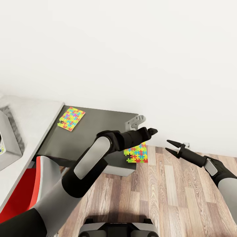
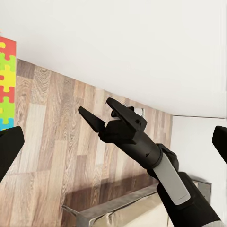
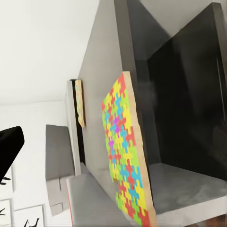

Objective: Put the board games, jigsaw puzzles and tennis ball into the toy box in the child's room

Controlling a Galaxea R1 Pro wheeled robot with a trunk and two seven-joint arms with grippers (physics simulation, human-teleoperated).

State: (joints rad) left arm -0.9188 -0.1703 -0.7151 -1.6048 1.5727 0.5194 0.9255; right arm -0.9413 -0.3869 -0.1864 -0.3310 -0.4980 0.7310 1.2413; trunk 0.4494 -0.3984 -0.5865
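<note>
Evidently the puzzle pickup is just beginning: one flat jigsaw-patterned box (image 1: 71,118) lies on the dark grey worktop (image 1: 102,121), another (image 1: 136,154) lies flat at its right end, and the spread, empty right hand (image 1: 173,146) must close around that one.

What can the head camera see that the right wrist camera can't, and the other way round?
Head view's own: both arms, with the left gripper and right gripper, the wood floor, the pale table and a red seat. Right wrist view's own: a close look into the shadowed hollow under the dark desk. Shared: that desk, the flat jigsaw puzzle on its top, and the other jigsaw puzzle lying flat at its edge.
</note>
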